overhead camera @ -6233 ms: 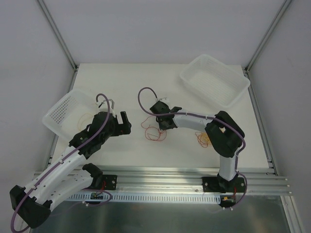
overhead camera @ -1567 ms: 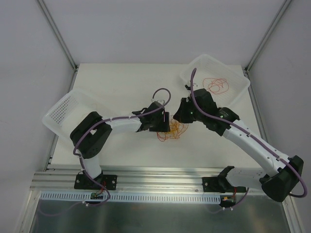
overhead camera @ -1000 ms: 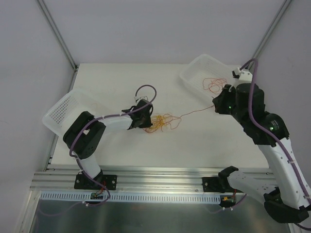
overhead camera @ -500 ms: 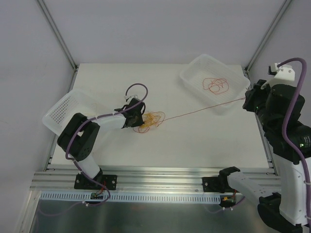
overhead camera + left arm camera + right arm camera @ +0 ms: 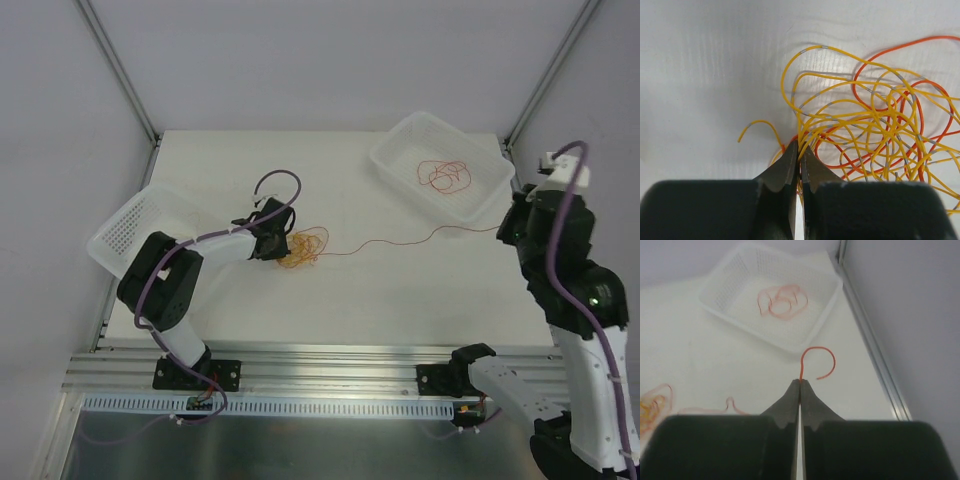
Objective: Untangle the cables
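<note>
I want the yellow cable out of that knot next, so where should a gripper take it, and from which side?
Probably the free end of the yellow cable, the short hook curling out beside the left gripper. It lies alone on bare table, clear of the tangle, so come straight down from the side away from the loops, jaws across the strand.

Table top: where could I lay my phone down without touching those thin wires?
Two bare patches of table: the far strip between the left basket and the right basket, and the near strip between the red-orange strand and the metal rail. The middle is crowded: the left gripper pinches the yellow-orange tangle, the strand runs to the right gripper.
</note>
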Tool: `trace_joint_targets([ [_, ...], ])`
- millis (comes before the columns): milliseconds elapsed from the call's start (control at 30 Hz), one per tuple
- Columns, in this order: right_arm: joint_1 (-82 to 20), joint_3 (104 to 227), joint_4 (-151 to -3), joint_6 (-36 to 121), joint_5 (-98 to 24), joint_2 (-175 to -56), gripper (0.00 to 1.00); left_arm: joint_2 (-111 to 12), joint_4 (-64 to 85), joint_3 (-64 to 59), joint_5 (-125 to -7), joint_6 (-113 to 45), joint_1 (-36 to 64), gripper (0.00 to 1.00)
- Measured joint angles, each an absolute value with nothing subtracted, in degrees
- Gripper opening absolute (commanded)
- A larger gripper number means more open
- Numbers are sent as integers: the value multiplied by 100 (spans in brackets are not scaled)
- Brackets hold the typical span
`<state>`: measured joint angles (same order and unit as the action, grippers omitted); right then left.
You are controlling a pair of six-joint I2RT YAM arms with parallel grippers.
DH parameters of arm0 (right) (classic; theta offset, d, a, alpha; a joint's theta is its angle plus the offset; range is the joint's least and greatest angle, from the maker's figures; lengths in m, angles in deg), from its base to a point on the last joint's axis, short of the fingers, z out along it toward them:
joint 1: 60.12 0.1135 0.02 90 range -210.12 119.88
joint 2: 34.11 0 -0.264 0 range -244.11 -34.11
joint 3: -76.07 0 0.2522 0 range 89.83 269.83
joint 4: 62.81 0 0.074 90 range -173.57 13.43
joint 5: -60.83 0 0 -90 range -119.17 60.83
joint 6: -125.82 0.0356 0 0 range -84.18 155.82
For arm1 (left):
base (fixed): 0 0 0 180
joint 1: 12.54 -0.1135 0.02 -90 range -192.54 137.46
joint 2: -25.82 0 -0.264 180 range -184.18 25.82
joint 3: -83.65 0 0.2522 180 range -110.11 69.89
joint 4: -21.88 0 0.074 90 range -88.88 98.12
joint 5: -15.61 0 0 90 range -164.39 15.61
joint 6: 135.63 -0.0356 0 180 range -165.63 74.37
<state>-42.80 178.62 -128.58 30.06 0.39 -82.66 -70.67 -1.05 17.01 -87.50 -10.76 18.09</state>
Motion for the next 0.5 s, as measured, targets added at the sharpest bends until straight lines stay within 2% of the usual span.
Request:
trace_joint_targets([
  [33,-4319,17416,-12820,3102,-15,-8260,2,-7049,-140,1701,-8743,-1113,1809,0],
  [167,-4531,15633,-12788,3742,-463,-8660,39,-6883,-411,1703,-8634,-1244,1829,0],
  [233,-4573,15145,-12820,3972,-824,-9108,49,-6745,-522,1703,-8621,-1305,1897,0],
  [267,-4575,15023,-12827,4024,-979,-9276,60,-6678,-555,1703,-8601,-1340,1949,0],
  [500,-3983,14839,-12298,3615,-2577,-9676,72,-6492,-780,1589,-8529,-1506,2500,0],
])
